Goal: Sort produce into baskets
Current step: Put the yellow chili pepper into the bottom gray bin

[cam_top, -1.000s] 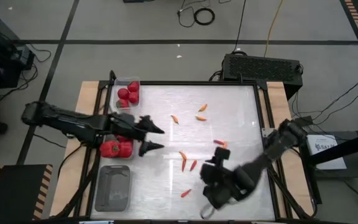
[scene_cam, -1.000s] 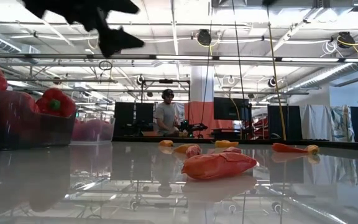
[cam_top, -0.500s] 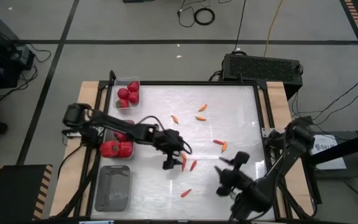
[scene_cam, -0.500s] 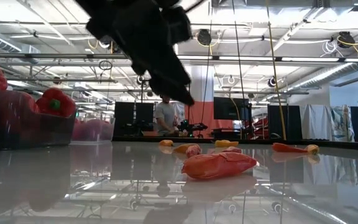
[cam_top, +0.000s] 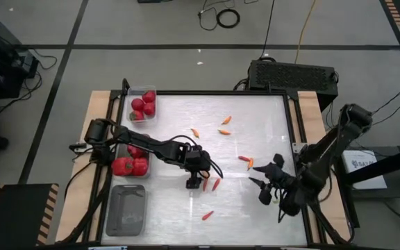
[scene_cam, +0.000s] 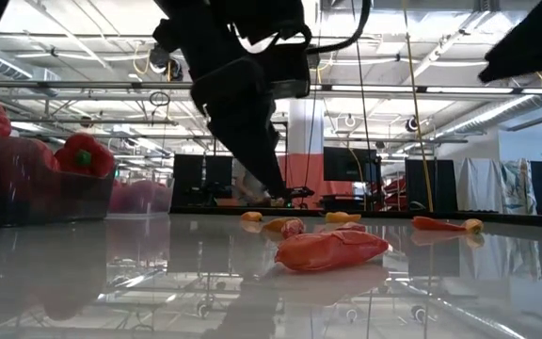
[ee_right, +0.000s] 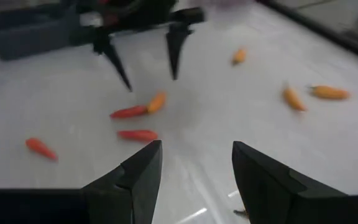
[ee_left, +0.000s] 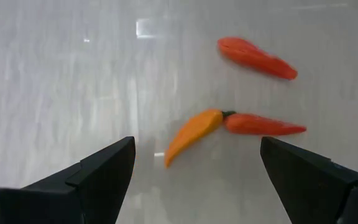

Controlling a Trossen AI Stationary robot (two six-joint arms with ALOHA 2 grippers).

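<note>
You had the left gripper (cam_top: 197, 182) spread wide and holding nothing, poised just above an orange chili (ee_left: 192, 134) and a red chili (ee_left: 263, 124) that lay tip to tip near the middle of the bench (cam_top: 255, 111). Your right gripper (cam_top: 264, 185) was part open and empty, over bare bench near the right edge, with two more chilies (cam_top: 246, 161) close by. Tomatoes sat in the clear tray (cam_top: 143, 90) and bell peppers (cam_top: 129, 166) in another along the left edge, well apart from both grippers
</note>
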